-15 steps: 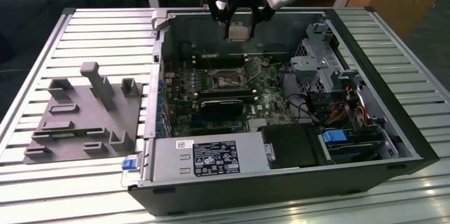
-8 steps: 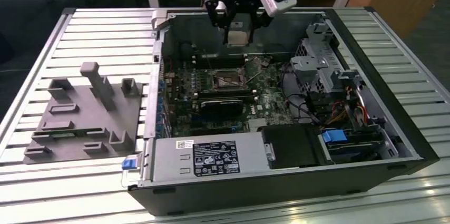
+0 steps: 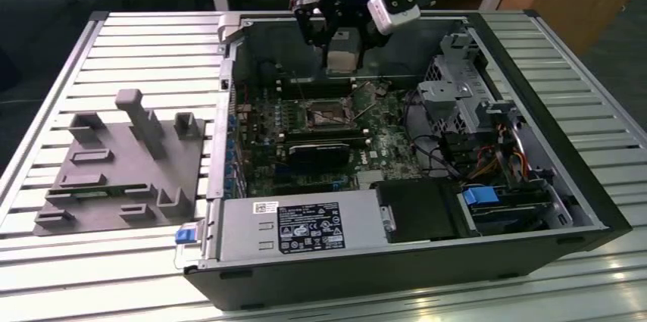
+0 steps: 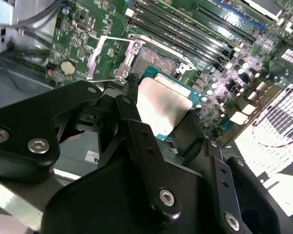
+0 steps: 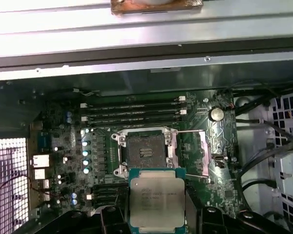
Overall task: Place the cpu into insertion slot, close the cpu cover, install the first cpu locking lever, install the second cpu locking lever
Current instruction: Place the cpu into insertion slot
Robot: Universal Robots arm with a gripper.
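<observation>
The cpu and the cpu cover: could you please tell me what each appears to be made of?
The cpu: top looks like matt silvery-grey metal, catching soft glare; its rim seems green board material. The cpu cover: probably thin stamped metal, bright finish, gleaming against the green motherboard.

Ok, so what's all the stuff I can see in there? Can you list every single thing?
table: one, silvery slats, under everything
computer case: one, black, open, on the table
fixture tray: one, grey, on the table at the exterior view's left of the case
motherboard: one, dark green, inside the case
insertion slot: one, dark, metal-rimmed, on the motherboard, empty
cpu cover: one, silvery, swung open beside the slot
memory slots: several, black, near the slot
power supply: one, silvery, inside the case
cpu: one, silvery-grey, held above the motherboard
gripper: one, black, shut on the cpu
</observation>
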